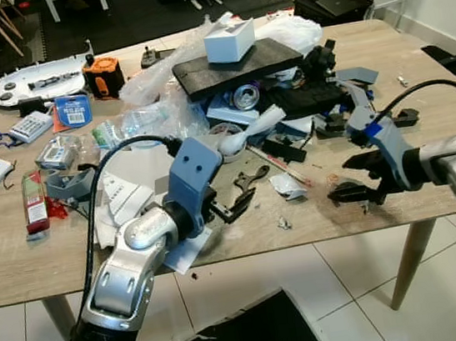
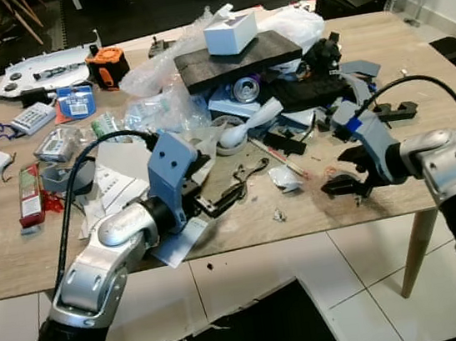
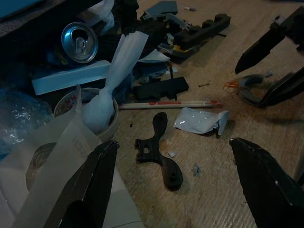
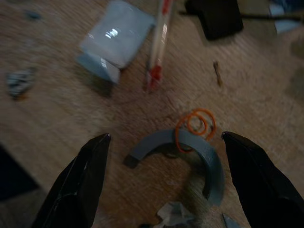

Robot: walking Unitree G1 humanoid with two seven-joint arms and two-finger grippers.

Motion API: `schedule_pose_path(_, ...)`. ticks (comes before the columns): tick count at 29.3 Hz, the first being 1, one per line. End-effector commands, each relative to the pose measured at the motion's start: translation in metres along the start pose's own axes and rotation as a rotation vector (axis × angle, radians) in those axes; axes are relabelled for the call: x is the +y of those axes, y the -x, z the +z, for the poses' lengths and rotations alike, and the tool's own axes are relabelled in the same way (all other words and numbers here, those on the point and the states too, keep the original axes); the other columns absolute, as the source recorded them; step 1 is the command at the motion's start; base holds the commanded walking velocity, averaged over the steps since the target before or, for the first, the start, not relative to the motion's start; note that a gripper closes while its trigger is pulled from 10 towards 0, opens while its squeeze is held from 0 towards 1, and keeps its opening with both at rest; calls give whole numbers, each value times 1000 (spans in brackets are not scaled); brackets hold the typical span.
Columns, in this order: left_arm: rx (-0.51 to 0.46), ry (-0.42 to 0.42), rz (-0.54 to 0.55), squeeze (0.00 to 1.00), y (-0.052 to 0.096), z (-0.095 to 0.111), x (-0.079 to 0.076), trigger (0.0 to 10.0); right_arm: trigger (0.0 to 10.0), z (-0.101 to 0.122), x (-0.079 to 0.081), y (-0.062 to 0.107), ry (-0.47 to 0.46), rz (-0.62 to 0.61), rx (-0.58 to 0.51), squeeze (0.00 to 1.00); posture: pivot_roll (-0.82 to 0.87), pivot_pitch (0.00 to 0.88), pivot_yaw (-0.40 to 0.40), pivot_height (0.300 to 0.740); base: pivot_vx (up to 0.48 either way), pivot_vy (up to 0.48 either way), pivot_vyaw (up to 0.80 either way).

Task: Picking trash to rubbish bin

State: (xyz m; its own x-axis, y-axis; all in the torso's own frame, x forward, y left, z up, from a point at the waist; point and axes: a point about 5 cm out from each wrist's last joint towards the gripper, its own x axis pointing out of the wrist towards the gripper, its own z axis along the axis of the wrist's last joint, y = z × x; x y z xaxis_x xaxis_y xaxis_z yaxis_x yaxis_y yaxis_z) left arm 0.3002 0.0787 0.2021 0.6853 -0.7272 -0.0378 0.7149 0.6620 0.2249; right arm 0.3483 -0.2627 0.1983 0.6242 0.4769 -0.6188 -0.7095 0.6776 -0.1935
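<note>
Black fingers of the right gripper (image 4: 161, 178) stand spread around a grey curved scrap (image 4: 190, 152) and orange rubber bands (image 4: 194, 126) on the table (image 1: 4, 259). The left gripper (image 3: 173, 183) hovers spread over a black bracket (image 3: 159, 152). Thin scrap may slide off.

Both arms are built of silver, rounded metal segments with dark joints between them. Each wrist carries a blue-grey angular housing, and a black cable loops from it back along the forearm. The left gripper (image 1: 233, 193) and the right gripper (image 1: 355, 177) each end in two long, matte black fingers, broad at the base and tapering to blunt tips. The left upper arm darkens to black near the shoulder.
</note>
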Motion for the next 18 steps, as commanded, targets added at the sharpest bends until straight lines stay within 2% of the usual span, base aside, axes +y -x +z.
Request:
schedule_pose_path(1, 5, 7, -26, 0, -1, 0, -5, 10000, 10000, -8, 1, -4, -24, -10, 18, 0, -6, 141, 49, 740, 0, 0, 0)
schedule_pose_path(6, 16, 2, -28, 0, -2, 1, -3, 10000, 10000, -11, -1, -11, -81, -65, 28, 0, 1, 156, 60, 740, 0, 0, 0)
schedule_pose_path(12, 28, -4, -23, 0, -3, -1, -3, 10000, 10000, -12, -1, -17, -116, -74, 31, 0, 3, 159, 62, 740, 0, 0, 0)
schedule_pose_path(15, 38, -2, -30, 0, -2, -2, -4, 10000, 10000, -20, 2, -20, -165, -44, 90, 0, 5, 162, 63, 740, 0, 0, 0)
schedule_pose_path(18, 40, -2, -33, 0, -2, -2, -5, 10000, 10000, -26, 5, -19, -169, -21, 140, 0, 5, 162, 63, 740, 0, 0, 0)
